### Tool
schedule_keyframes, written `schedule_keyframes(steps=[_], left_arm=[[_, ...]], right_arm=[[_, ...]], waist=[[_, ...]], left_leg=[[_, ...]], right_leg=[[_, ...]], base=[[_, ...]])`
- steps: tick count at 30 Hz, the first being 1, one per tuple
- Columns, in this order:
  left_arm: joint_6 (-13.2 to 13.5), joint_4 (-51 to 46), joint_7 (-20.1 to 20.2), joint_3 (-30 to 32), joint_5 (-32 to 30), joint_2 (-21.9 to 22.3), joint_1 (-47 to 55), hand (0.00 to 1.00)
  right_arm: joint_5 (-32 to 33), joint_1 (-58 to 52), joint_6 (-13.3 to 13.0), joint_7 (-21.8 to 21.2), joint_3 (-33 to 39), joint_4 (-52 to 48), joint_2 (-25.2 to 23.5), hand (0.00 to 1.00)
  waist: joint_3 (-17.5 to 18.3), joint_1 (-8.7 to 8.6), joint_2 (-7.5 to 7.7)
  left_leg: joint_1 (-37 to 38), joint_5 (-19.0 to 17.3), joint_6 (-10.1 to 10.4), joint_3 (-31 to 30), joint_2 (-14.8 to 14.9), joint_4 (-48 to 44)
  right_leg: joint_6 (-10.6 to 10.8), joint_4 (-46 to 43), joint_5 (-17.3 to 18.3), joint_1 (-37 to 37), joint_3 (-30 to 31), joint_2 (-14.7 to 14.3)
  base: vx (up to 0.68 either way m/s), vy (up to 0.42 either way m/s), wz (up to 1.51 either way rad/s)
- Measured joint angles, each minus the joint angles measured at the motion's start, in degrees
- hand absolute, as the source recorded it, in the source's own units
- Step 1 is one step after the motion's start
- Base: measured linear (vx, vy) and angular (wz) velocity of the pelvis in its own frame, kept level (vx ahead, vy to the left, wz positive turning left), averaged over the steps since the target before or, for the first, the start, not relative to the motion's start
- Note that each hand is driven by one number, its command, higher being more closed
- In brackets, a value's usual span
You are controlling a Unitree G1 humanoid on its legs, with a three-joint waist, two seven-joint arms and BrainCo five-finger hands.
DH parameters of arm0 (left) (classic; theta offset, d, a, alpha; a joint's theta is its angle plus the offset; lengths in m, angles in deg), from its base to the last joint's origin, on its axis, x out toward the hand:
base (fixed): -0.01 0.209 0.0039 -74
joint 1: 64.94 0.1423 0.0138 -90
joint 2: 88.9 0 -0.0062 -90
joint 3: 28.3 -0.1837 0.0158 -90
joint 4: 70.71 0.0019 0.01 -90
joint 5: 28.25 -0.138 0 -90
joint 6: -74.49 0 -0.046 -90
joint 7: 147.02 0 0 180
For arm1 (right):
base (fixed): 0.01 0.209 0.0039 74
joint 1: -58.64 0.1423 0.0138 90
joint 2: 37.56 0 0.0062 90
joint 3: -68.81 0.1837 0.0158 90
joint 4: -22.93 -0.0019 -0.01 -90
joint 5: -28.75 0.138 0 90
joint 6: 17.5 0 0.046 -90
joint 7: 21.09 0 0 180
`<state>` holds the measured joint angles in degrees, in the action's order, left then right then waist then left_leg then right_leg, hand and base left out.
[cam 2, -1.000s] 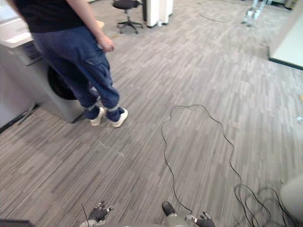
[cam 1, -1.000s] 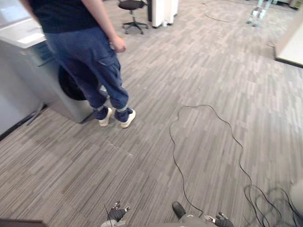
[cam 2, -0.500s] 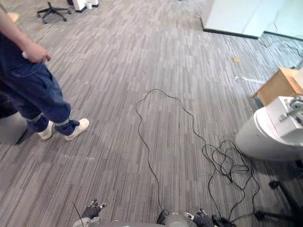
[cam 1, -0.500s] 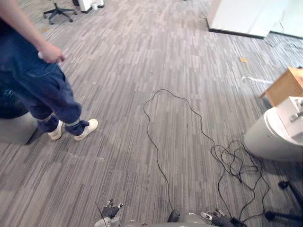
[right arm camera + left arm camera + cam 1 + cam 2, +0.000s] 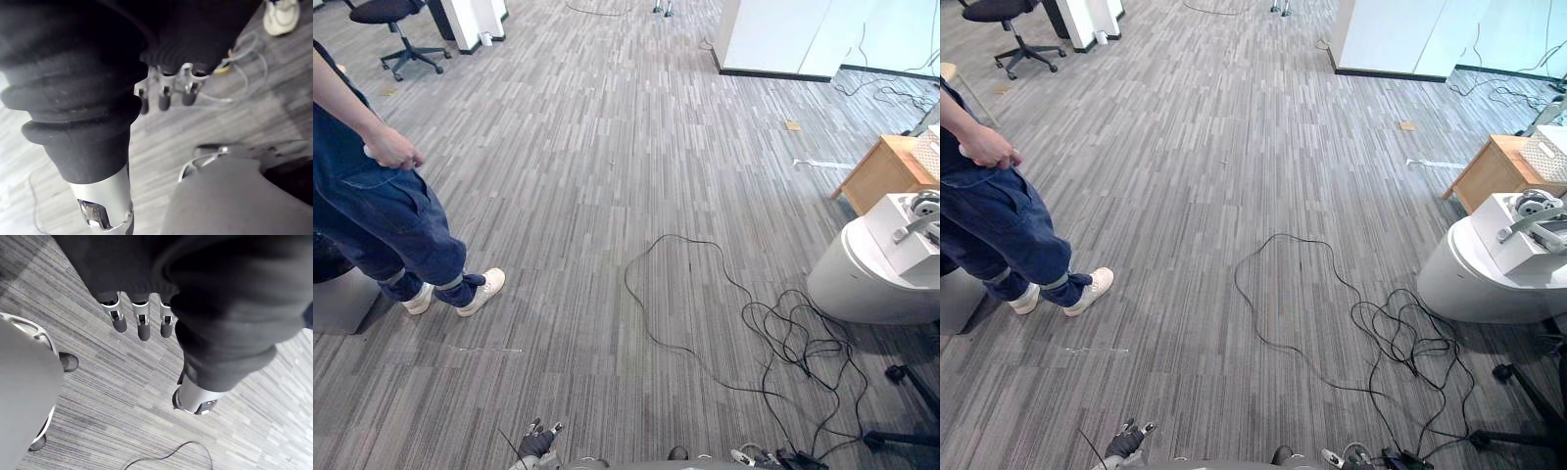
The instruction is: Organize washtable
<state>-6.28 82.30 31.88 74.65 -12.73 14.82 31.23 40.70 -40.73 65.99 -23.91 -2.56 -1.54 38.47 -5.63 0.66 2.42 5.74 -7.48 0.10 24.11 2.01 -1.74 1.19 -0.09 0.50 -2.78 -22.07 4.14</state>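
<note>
Unit (image 5: 862,284), white, rounded, perhaps a toilet, near cabinet (image 5: 884,172).

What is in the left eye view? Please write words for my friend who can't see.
A person in dark blue trousers and white shoes stands at the left on a grey striped carpet floor. At the right sits a rounded white toilet near a light wooden cabinet. The robot's left hand and right hand show at the bottom edge.

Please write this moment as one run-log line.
left hand: open, empty | right hand: open, empty | person: stands at robot's left
</note>
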Motion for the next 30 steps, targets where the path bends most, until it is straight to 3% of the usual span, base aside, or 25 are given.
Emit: schedule_keyframes(steps=[7,10,11,21,28,29,30], left_arm=[[0.0,0.7,0.8,-1.4,-1.6,-0.5,-0.2,0.00],[0.0,1.2,0.8,-1.8,-1.6,-0.6,-0.2,0.00],[0.0,2.1,0.9,-2.9,-1.6,-0.7,-0.6,0.00],[0.0,1.7,-0.2,-3.9,-2.5,-0.8,-0.7,0.00],[0.1,-0.9,-2.8,-4.4,-5.3,-0.8,-1.3,0.00],[0.1,-1.4,-2.9,-4.3,-5.3,-0.7,-1.6,0.00],[0.0,-1.8,-2.9,-3.5,-5.2,-0.3,-1.6,0.00]], right_arm=[[2.0,0.0,0.4,-0.9,1.1,0.9,-0.5,0.00],[1.4,0.0,0.4,-0.9,1.0,1.3,-0.4,0.00],[1.0,0.0,0.4,-0.9,-1.7,1.8,0.6,0.00],[-0.6,0.2,0.4,-0.7,-1.8,1.7,0.8,0.00],[-5.5,2.6,0.4,1.6,-4.9,0.6,2.2,0.00],[-5.7,3.2,0.4,1.6,-5.1,0.4,2.7,0.00],[-5.6,3.3,0.4,1.6,-5.0,0.2,3.1,0.00]], waist=[[0.8,0.00,0.32],[1.5,0.06,0.03],[1.4,0.12,-0.70],[1.3,0.21,-0.86],[-2.0,0.23,-0.88],[-3.3,0.22,-1.37],[-4.2,0.14,-2.00]], left_leg=[[1.3,0.0,-0.1,-0.3,-1.8,0.5],[1.7,0.1,-0.1,-0.3,-2.1,0.9],[1.8,0.8,-1.2,-1.7,-2.2,1.9],[0.9,0.9,-1.4,-2.7,-2.3,1.8],[-2.1,1.1,-2.0,-4.2,-3.0,-0.2],[-2.5,0.6,-2.5,-5.2,-3.2,-1.3],[-2.6,-1.6,-4.7,-7.1,-3.7,-1.3]], right_leg=[[0.9,3.2,-1.8,-2.2,0.6,0.5],[0.9,3.5,-2.0,-2.2,0.8,0.6],[1.0,5.4,-2.7,-3.1,1.4,0.0],[0.9,5.1,-2.7,-2.1,0.3,0.2],[0.7,1.7,-3.1,1.1,-0.2,2.1],[1.5,-0.2,-2.4,1.5,-0.6,2.9],[2.7,-5.3,0.9,2.8,-1.2,4.3]], base=[[0.01,0.067,-0.03],[0.02,0.042,-0.02],[0.00,0.000,0.00],[0.00,0.000,0.05],[-0.06,0.046,0.07],[-0.08,0.067,0.32],[-0.12,0.091,0.42]])
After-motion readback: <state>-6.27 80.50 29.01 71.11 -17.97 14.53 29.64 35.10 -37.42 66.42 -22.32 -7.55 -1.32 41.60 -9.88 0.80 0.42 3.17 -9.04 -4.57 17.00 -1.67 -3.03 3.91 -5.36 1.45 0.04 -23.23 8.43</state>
